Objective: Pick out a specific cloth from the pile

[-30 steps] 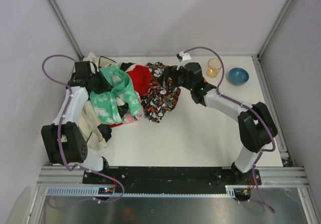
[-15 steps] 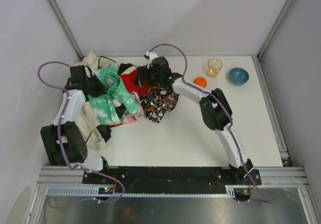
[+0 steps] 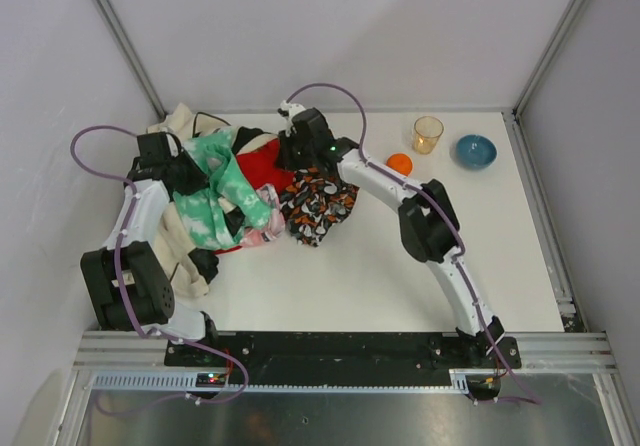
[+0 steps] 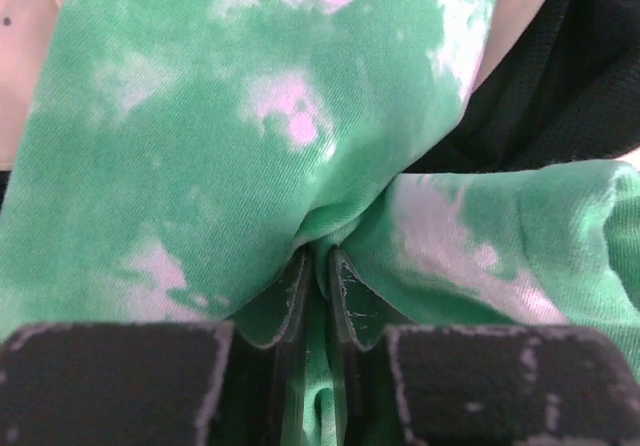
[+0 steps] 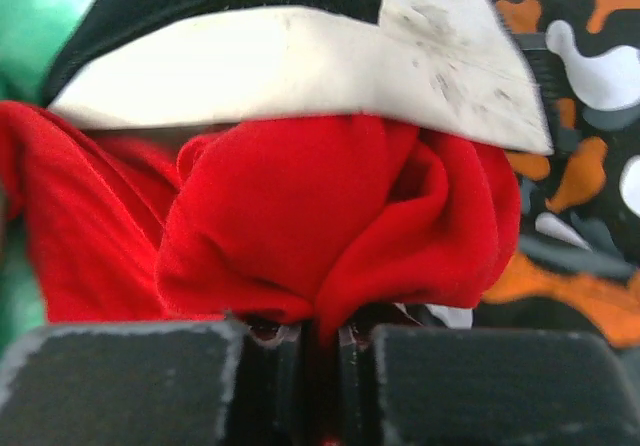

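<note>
Between the closed fingers of the right pincer [image 5: 320, 331] a bunched fold of the red cloth [image 5: 330, 226] is clenched, with black-and-white fabric [image 5: 300, 66] just above it at 12 o'clock and the black cloth with orange and white print [image 5: 580, 166] at 3 o'clock. From above, that pincer sits on the far part of the pile [image 3: 240, 191], and the red cloth lies in the middle of the heap, touching the printed cloth on its 4 o'clock side. The left pincer [image 4: 322, 266] is clamped on a pinch of the green-and-white garment [image 4: 250, 116], which spreads over the pile's 9 o'clock half beside a beige garment [image 3: 180, 236]. The pile occupies the worktop [image 3: 380, 266] toward 10 o'clock. Well apart from it, toward 1 o'clock, stand an orange ball [image 3: 399, 163], a cup [image 3: 427, 133] and a blue bowl [image 3: 475, 151].
</note>
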You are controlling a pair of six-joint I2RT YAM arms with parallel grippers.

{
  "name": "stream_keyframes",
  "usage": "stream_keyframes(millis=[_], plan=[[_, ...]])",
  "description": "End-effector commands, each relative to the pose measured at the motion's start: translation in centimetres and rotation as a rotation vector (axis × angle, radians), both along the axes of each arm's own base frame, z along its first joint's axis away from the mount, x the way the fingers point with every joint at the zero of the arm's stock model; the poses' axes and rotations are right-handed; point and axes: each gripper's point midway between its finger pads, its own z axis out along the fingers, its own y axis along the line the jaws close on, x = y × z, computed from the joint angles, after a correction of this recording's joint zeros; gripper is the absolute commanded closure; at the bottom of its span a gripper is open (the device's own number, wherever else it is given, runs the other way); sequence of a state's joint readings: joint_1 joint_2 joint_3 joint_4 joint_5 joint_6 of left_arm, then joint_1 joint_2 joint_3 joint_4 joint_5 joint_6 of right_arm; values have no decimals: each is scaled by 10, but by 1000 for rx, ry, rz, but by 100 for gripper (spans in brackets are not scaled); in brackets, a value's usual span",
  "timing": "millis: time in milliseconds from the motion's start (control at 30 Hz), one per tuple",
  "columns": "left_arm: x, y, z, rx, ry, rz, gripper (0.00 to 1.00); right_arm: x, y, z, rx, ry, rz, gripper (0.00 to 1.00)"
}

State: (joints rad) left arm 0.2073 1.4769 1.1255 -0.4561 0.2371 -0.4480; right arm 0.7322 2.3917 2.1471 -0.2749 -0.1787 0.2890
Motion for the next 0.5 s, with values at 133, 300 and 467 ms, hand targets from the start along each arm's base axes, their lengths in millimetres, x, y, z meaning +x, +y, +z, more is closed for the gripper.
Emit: stream_keyframes(millis=[133, 300, 467], plan=[[2, 40, -7, 97, 23, 159, 85, -12, -75, 208, 26, -329, -206, 100], [4, 41, -14, 93, 40, 164, 87, -10, -103, 272, 35, -458, -268, 99], [5, 41, -23, 90, 65, 162, 87, -19, -111, 348, 172, -619, -258, 100]])
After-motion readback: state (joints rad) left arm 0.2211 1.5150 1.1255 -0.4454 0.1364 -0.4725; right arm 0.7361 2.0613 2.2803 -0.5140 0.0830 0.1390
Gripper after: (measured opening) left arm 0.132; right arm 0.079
